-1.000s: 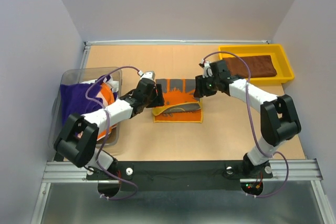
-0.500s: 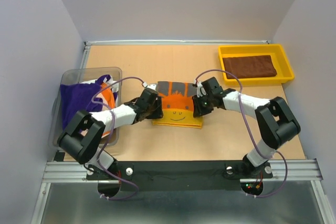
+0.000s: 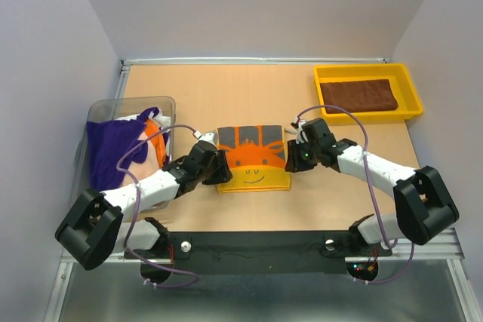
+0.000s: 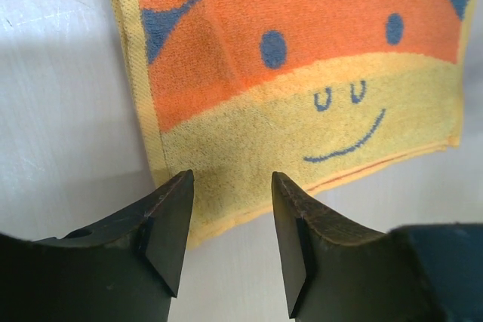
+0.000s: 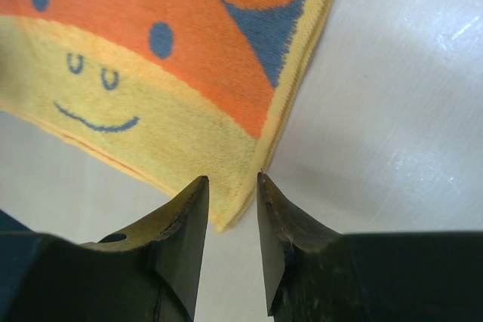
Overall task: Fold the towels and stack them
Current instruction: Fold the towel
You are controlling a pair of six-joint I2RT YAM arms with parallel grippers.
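The desk (image 3: pixel 226 88) fills the middle of the top view. At the left edge a clear bin (image 3: pixel 94 115) holds a purple towel (image 3: pixel 106 148) and an orange one (image 3: pixel 155 141), bunched together. In the upper right a yellow tray (image 3: pixel 407 84) carries a folded brown towel (image 3: pixel 360 95). At centre lies the patterned towel (image 3: pixel 253 160), flat on the desk, its smiling face up.

The left end effector (image 4: pixel 230 220) hangs at the towel's lower-left corner, jaws apart and holding nothing. The right end effector (image 5: pixel 230 216) is at the lower-right corner, jaws narrowly parted and likewise empty; the corner lies just beyond its tips.

This looks like a fold step on the patterned towel. Next, each end effector likely needs to pinch its corner and carry it across.

How many layers the towel already has cannot be told, and the bin's contents are partly hidden by the left arm.
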